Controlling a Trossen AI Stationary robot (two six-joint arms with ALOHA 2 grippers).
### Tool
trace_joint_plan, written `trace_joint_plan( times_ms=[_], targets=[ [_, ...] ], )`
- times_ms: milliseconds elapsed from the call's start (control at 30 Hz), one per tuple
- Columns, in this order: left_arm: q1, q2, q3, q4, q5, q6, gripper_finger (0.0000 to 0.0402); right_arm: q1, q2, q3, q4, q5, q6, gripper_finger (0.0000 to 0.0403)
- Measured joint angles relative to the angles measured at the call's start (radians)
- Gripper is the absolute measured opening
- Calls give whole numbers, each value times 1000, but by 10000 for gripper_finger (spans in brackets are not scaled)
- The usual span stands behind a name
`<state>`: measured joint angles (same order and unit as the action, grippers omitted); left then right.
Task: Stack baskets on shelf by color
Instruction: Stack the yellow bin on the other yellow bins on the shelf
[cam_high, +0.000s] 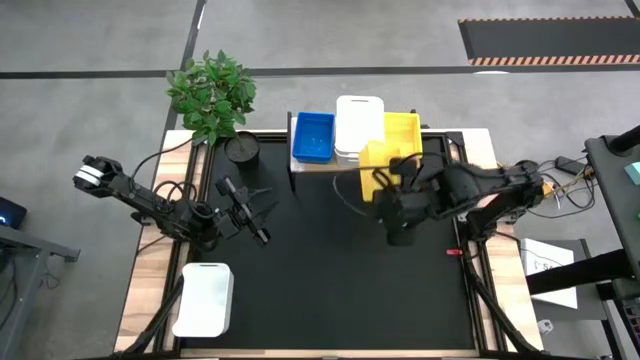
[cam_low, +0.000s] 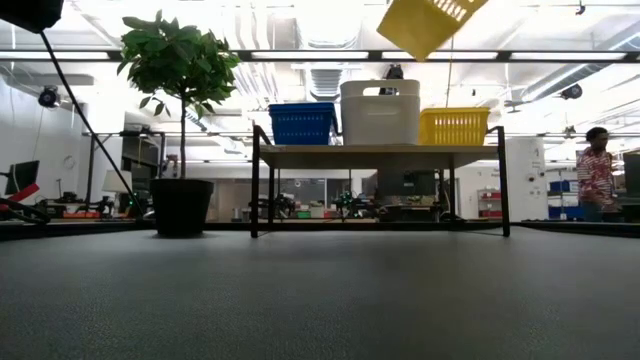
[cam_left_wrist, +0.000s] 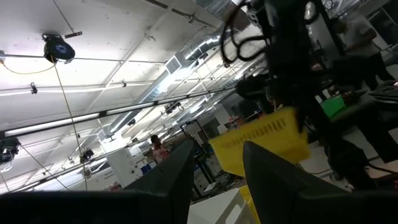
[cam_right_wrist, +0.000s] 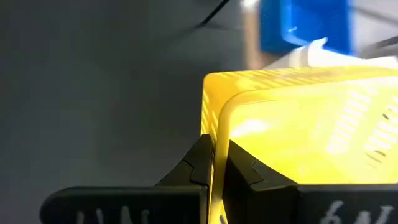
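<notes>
Black matting covers the table (cam_high: 330, 290). On the shelf (cam_low: 380, 153) sit 1 blue basket (cam_high: 312, 136), white baskets (cam_high: 359, 125) and 1 yellow basket (cam_high: 403, 128). Right gripper (cam_right_wrist: 213, 163) pinches another yellow basket's (cam_high: 383, 168) wall, holding it tilted above the shelf's front edge. Left gripper (cam_high: 250, 208) hangs open, empty.

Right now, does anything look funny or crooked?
Yes: one yellow basket hangs tilted in the air above the shelf, pinched by its wall in the right tool. A white basket also lies alone near the table's front left corner, far from the shelf's tidy stacks. Nothing looks spilled or broken.
</notes>
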<state>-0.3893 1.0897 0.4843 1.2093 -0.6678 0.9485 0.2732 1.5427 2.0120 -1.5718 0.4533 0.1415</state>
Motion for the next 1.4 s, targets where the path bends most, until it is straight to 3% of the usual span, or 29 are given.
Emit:
trace_joint_plan(
  times_ms=[167,433,933,1133,1400],
  targets=[
    [0,0,0,0,0,0,122,-77,-33,26,0,67,-78,11],
    [0,0,0,0,0,0,122,-293,-70,24,0,61,-228,11],
    [1,0,0,0,0,1,122,-731,-71,-1,1,-256,-479,9],
    [1,0,0,0,0,5,122,-795,-71,-53,2,-356,-535,9],
    [1,0,0,1,0,9,122,-799,-71,-155,1,-375,-572,9]
  ],
)
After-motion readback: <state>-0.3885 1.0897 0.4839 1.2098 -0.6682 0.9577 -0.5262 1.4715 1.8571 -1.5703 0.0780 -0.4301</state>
